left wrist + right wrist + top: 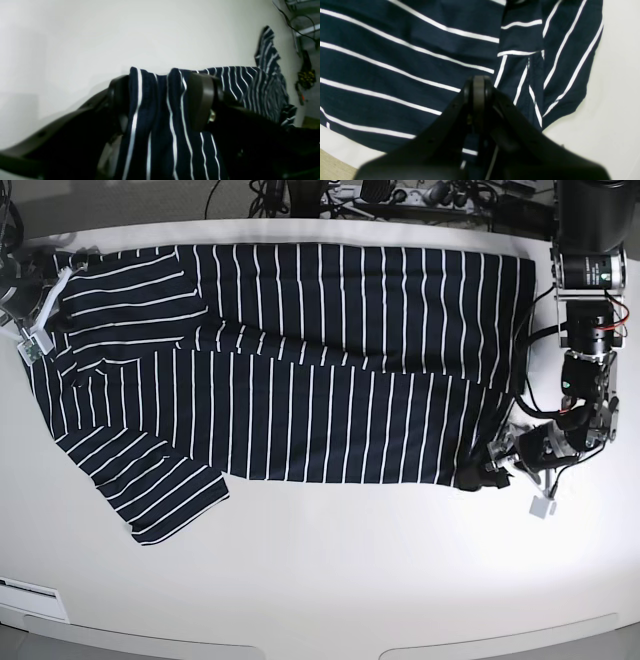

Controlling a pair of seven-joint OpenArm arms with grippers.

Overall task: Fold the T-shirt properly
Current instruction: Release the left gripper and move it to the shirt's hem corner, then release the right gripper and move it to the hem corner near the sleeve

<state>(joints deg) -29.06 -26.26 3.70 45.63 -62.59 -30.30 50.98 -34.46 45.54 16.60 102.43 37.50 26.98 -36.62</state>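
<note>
The T-shirt [330, 380], dark navy with thin white stripes, lies spread across the white table [330, 570], with one sleeve reaching toward the front left. My left gripper [478, 472] is at the shirt's front right corner. In the left wrist view it [160, 100] is closing on a bunched fold of the striped fabric [160, 140]. My right gripper [48, 308] is at the shirt's far left edge. In the right wrist view its fingers [478, 86] are pressed together, tips well above the fabric [395, 50].
Cables and a power strip [400, 195] run along the table's back edge. The left arm's column [590, 270] stands at the back right. A white label [25, 588] is stuck near the front left edge. Cables [306, 75] hang past the table edge.
</note>
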